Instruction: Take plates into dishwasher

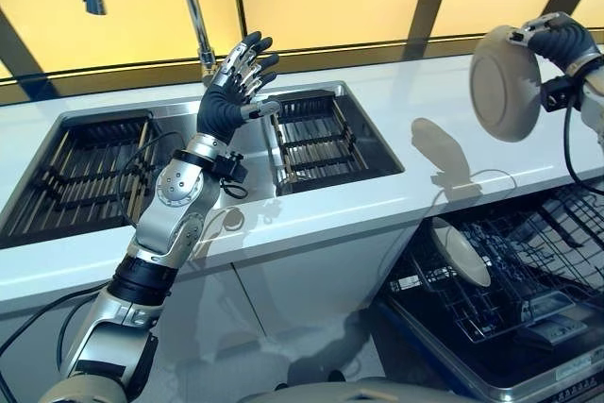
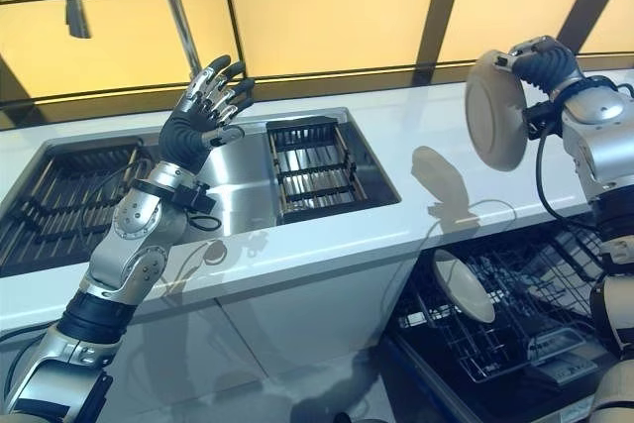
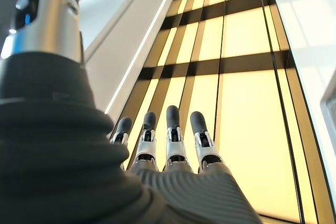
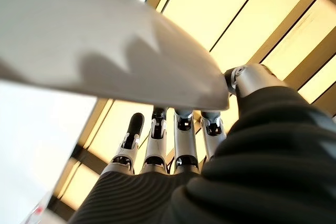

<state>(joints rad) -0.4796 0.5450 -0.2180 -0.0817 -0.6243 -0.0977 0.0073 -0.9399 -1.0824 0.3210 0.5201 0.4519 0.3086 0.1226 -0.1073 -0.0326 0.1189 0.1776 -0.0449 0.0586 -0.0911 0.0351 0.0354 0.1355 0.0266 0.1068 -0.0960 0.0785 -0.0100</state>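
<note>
The right hand [image 2: 540, 64] is holding a round, off-white plate [image 2: 495, 109] up in the air on edge, thumb pinching the rim against the fingers behind it — the carrying step, by the look of it, with the plate well above the white bench [image 2: 396, 200] and not yet over the rack. A second plate [image 2: 464, 286], the same smooth glazed kind, is already standing tilted in the dark wire rack of the open dishwasher [image 2: 515, 324] below and to the robot's right. The next move is probably asking for the arm to swing the held plate down over the rack and line its edge up with a free slot between the tines, beside the one already there. The left hand [image 1: 238, 82] is hovering empty over the stainless-steel sink [image 1: 311, 153], fingers spread and straight, beside the curved metal faucet [image 1: 195, 7]. Ribbed wire drainer baskets are sitting in both sink basins.
</note>
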